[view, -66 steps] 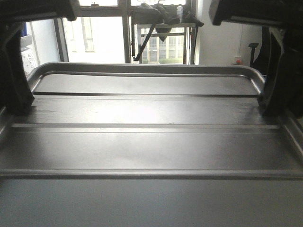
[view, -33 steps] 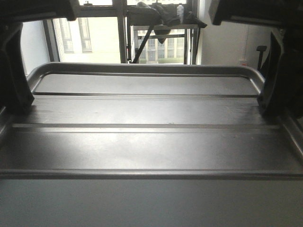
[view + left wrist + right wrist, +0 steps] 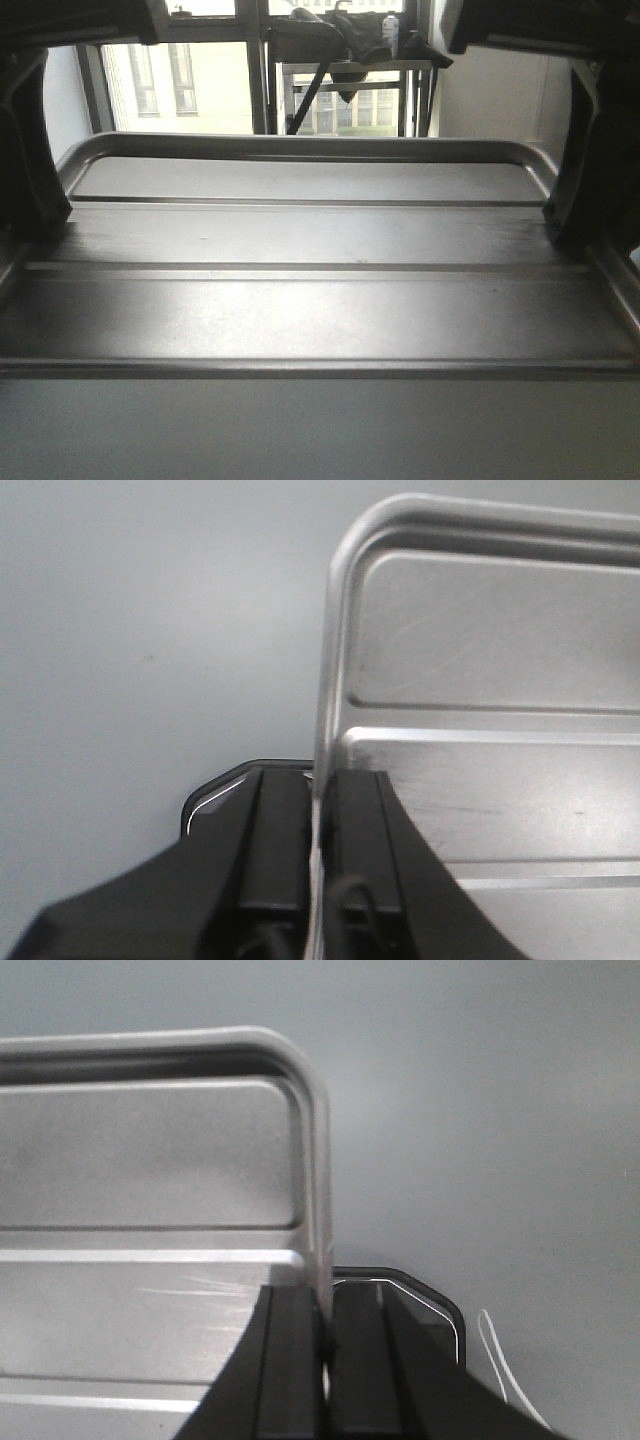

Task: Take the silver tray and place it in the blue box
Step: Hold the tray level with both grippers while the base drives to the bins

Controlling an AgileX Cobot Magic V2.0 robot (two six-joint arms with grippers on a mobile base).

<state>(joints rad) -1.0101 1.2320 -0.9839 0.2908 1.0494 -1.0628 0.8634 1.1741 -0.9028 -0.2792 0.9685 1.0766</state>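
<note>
The window (image 3: 190, 90) and the metal rack (image 3: 350, 75) ahead have spread wider in the front view over the last second, while the silver tray (image 3: 320, 310) has not moved between my arms. I judge the base is rolling forward, carrying it. My left tool (image 3: 320, 780) is clamped on the tray's left rim and my right tool (image 3: 325, 1300) on its right rim, holding it level. The blue box is not in view. Below lies a plain grey surface; I cannot tell whether it is tabletop or floor. A thin white wire (image 3: 505, 1370) lies on it.
</note>
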